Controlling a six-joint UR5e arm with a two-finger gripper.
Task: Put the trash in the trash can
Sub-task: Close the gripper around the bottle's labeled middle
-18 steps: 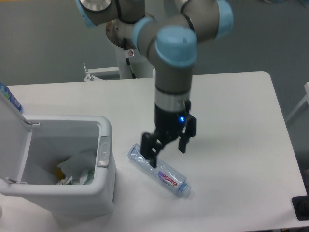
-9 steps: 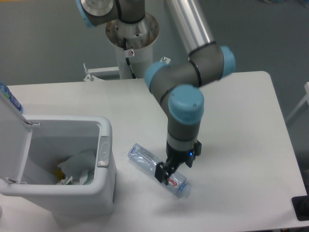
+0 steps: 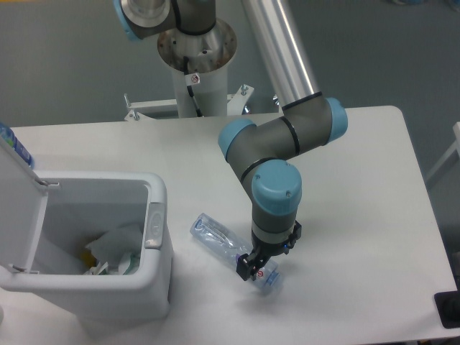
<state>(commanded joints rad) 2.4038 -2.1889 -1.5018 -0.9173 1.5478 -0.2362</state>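
In the fixed camera view, the end effector (image 3: 259,267) is sitting low over the labelled end of the crushed plastic bottle (image 3: 223,246), which is lying flat on the white counter (image 3: 359,180) and stretching away up and to the left of the fingers, its far end pointing toward the trash can (image 3: 154,237). The dark fingers are straddling the bottle near its purple-red label, but from this angle it is not possible to tell whether they are clamping it or merely bracketing it, so the grip is uncertain. The trash can is standing to the left of the end effector, well clear of it, with its hinged lid (image 3: 18,215) swung open; a crumpled white wrapper (image 3: 115,248) with a green streak is lying inside, further left and slightly above the fingers in the frame. The bottle is likely very light, thin-walled and springy, so it is apt to buckle or squirt sideways under a pinch, and its clear skin looks slick. Taking hold across the stiffer labelled section, squarely over the bottle's width, seems the safer choice.
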